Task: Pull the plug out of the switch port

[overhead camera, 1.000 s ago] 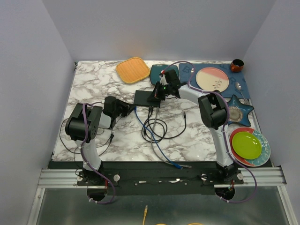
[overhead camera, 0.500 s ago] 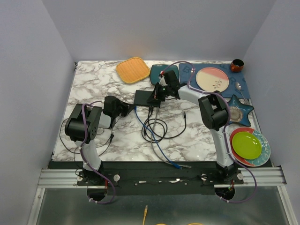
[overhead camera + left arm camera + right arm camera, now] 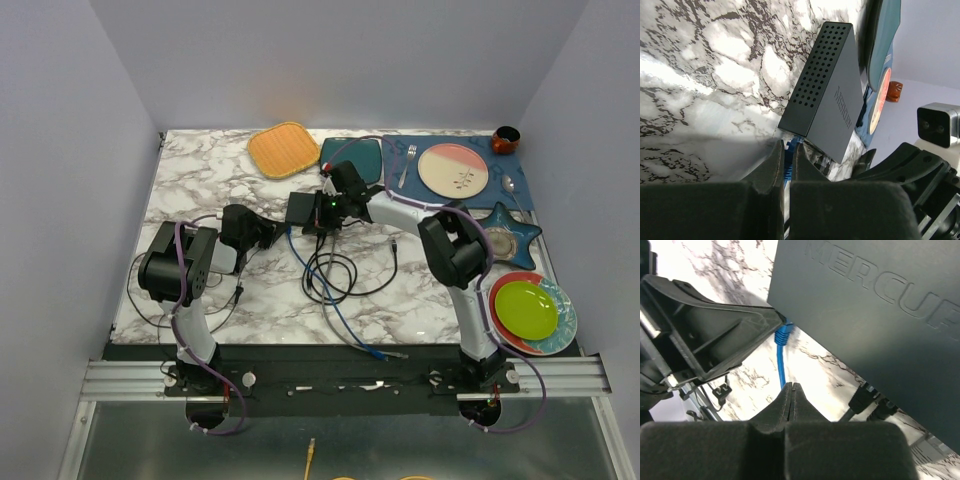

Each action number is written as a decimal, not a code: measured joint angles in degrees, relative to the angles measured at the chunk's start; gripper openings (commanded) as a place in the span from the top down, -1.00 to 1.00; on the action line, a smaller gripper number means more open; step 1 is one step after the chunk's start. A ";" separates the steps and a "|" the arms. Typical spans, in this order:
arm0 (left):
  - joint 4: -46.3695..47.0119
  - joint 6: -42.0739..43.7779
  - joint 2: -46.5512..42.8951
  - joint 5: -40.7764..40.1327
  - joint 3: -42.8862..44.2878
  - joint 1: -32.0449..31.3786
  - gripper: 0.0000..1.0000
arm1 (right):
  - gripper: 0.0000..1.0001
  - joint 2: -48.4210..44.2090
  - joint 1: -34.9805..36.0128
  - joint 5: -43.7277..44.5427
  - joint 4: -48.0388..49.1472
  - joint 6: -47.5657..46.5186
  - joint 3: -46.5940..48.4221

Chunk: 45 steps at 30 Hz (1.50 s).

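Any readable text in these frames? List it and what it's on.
"MERCU": embossed on the switch top, right wrist view; later letters cut off.
Left wrist view: same embossing, skewed but readable as "MERCURY".
Top view: nothing legible.

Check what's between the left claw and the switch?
Just the blue plug, pinched in the left claw, right at the corner of the switch. Both wrist views show it.

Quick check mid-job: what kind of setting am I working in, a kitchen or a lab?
Most likely a staged lab test booth, not a home: plain walls box in a marble-patterned table, an aluminium rail runs along its near edge, and tableware like the green plate shares it with a network switch.
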 measured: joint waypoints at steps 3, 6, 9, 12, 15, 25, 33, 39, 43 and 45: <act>-0.07 0.00 -0.04 0.00 -0.02 0.00 1.00 | 0.99 1.09 -0.15 0.72 -1.64 -0.33 1.97; 0.00 -0.02 -0.11 -0.17 -0.13 -0.09 1.00 | 0.99 2.10 -0.20 1.73 -2.64 -0.61 3.72; 0.28 -0.07 -0.20 -0.31 -0.37 -0.20 1.00 | 0.99 3.58 -0.48 2.62 -4.28 -0.79 6.29; 0.24 -0.07 -0.61 -0.44 -0.81 -0.26 1.00 | 0.99 5.57 -0.57 3.06 -5.49 -0.79 9.03; 0.20 -0.09 -0.96 -0.52 -1.22 -0.37 1.00 | 0.99 6.62 -0.48 2.99 -6.73 -0.76 10.25; -1.46 0.09 -4.22 -0.57 -4.87 -1.03 1.00 | 0.99 7.61 -0.15 3.15 -8.41 -0.66 12.28; -7.93 2.08 -10.84 -0.90 -7.98 -1.07 1.00 | 0.99 6.19 -0.15 3.89 -7.76 -0.63 10.45; -28.33 9.11 -29.70 -5.14 -3.78 -1.11 1.00 | 0.77 -7.87 -0.24 7.65 -7.89 -1.22 -1.14; -40.79 15.41 -39.04 -11.02 6.40 -1.14 1.00 | 0.46 -21.44 -0.20 10.84 -6.78 -2.23 -6.86; -47.45 18.95 -41.35 -15.17 13.18 -1.11 1.00 | 0.43 -26.88 -0.02 12.02 -5.84 -2.58 -8.79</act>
